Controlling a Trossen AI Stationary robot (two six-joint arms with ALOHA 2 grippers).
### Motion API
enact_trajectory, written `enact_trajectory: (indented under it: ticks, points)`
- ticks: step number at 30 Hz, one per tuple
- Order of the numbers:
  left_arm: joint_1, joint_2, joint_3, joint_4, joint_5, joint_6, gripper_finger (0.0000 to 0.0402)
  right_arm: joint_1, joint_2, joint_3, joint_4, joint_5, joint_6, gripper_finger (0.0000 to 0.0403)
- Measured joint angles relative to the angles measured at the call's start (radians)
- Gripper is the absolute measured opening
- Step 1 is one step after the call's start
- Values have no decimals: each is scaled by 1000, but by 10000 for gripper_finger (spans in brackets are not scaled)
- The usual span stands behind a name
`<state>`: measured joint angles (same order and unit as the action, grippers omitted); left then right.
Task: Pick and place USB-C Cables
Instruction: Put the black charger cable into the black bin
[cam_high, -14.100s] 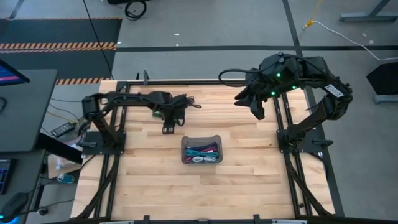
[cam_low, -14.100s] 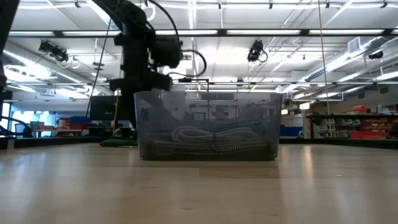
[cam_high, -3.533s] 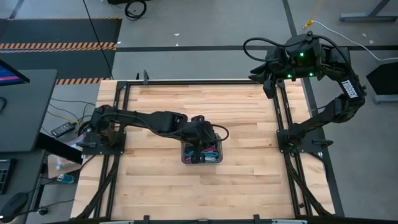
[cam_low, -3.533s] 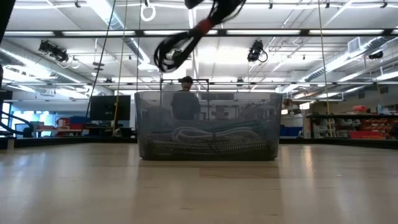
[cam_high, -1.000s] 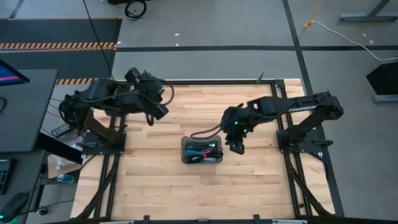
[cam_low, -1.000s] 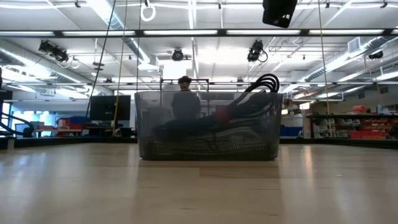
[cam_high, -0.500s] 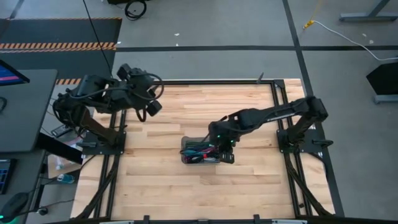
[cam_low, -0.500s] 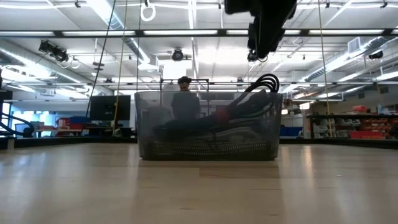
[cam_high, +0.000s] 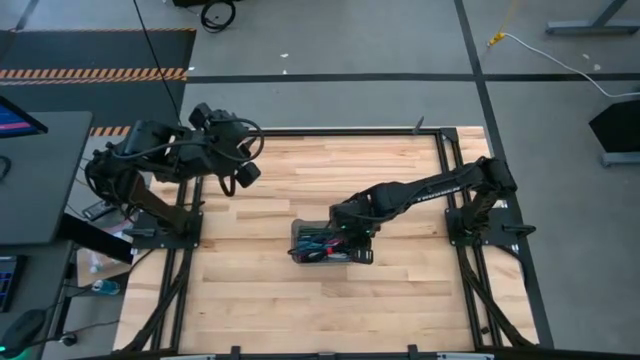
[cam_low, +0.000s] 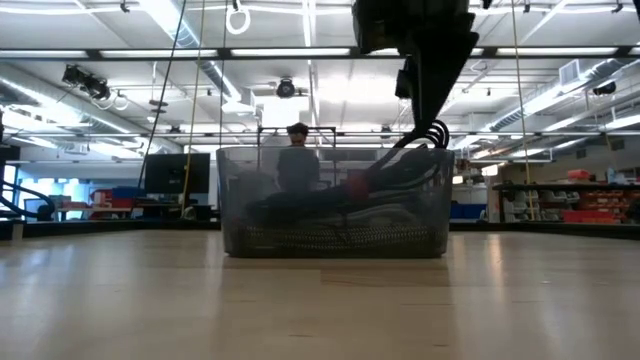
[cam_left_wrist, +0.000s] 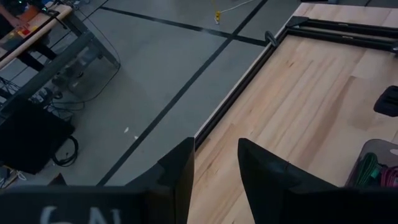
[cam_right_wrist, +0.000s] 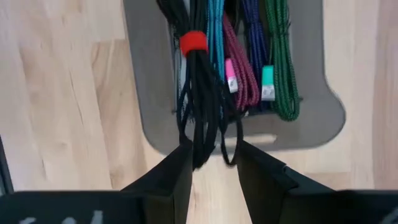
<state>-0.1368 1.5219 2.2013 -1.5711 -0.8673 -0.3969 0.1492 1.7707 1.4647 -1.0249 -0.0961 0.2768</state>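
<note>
Right wrist view: black, red-banded cable (cam_right_wrist: 202, 106) hangs between the end effector's (cam_right_wrist: 211, 163) parted fingers.

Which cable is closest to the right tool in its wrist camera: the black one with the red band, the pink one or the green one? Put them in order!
1. Black cable with the red band: its loops hang right at the right tool, over the tray edge.
2. Pink cable: in the middle of the tray.
3. Green cable: on the far side.
</note>
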Motion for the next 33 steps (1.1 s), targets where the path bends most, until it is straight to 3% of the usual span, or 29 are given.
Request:
enact_trajectory:
  ticks: [13, 33]
  points:
    - [-1, 0, 0, 0, 1, -3, 130, 0, 30, -1, 43, 3, -38, 197]
    - [-1, 0, 0, 0, 0, 0, 130, 6, 29, -106, 123, -10, 5, 196]
